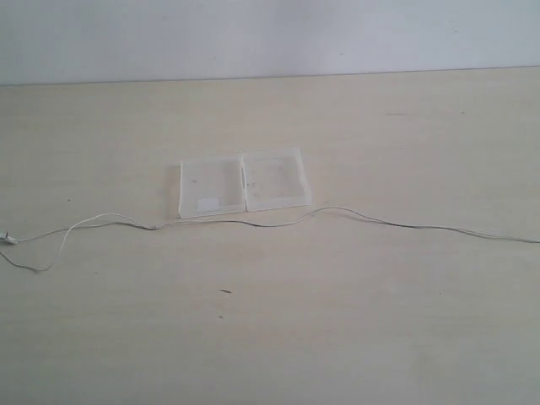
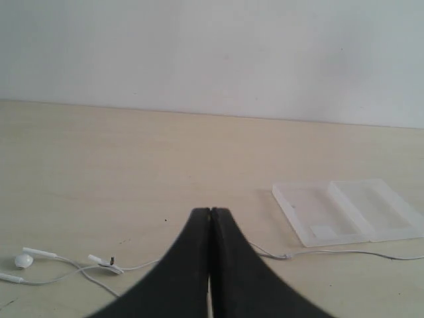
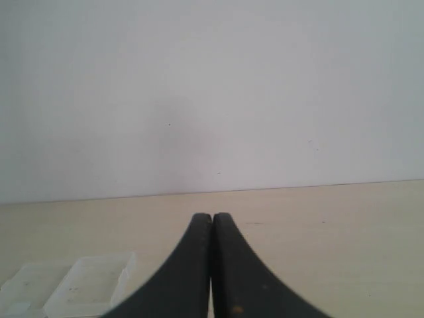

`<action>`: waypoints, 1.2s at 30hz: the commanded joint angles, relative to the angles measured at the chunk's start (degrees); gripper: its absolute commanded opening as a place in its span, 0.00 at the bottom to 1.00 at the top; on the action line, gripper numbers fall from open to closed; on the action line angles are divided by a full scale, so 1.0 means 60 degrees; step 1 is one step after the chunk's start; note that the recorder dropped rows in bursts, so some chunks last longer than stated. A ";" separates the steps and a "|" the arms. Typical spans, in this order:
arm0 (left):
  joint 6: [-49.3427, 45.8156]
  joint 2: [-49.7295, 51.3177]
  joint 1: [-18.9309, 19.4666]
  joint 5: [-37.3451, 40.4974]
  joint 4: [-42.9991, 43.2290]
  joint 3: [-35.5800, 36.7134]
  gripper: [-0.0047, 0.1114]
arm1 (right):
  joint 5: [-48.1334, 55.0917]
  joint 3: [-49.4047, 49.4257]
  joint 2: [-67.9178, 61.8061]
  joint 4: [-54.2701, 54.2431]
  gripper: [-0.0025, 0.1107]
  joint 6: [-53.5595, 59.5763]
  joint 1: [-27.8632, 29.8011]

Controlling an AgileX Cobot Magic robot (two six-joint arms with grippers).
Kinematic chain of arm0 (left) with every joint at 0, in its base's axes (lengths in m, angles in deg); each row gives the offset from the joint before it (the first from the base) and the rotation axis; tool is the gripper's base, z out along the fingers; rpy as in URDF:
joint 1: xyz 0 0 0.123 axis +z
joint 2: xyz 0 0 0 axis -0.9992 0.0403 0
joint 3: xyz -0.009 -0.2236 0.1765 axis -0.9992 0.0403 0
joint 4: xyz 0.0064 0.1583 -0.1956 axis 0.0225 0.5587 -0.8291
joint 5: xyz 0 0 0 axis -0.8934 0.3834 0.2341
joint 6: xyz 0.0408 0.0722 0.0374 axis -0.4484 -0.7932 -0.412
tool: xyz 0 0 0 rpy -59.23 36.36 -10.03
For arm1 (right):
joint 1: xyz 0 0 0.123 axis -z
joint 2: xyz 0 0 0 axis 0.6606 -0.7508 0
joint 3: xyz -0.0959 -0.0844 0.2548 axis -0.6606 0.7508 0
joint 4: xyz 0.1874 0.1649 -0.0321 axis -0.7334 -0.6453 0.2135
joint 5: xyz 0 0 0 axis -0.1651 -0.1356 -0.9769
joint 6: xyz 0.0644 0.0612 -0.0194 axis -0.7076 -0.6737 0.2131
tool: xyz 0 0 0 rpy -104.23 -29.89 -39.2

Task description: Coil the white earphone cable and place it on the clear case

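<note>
The white earphone cable lies stretched across the table from the left edge to the right edge, passing just in front of the clear case. The case lies open, two square halves side by side, a small white label on the left half. In the left wrist view the earbuds lie to one side, the cable runs along the case. My left gripper is shut with nothing in it, off the cable. My right gripper is shut and empty, the case beside it. Neither gripper shows in the exterior view.
The light wooden table meets a plain white wall at the back. A small dark mark lies on the table in front of the cable.
</note>
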 commanded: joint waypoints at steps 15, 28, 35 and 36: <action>-0.0018 -0.0058 0.0013 -0.0036 -0.0041 -0.0002 0.04 | -0.0005 0.0044 0.0055 -0.0027 0.02 0.0030 0.0033; -0.0018 -0.0058 0.0013 -0.0036 -0.0041 -0.0002 0.04 | -0.2014 0.0044 0.0055 -0.1986 0.02 -0.2568 0.0033; -0.0018 -0.0058 0.0013 -0.0036 -0.0041 -0.0002 0.04 | -0.3585 0.0044 0.0055 -0.4115 0.02 -0.7107 0.0033; -0.0018 -0.0058 0.0013 -0.0036 -0.0041 -0.0002 0.04 | -0.3676 0.0044 0.0055 -0.4115 0.02 -0.7340 0.0033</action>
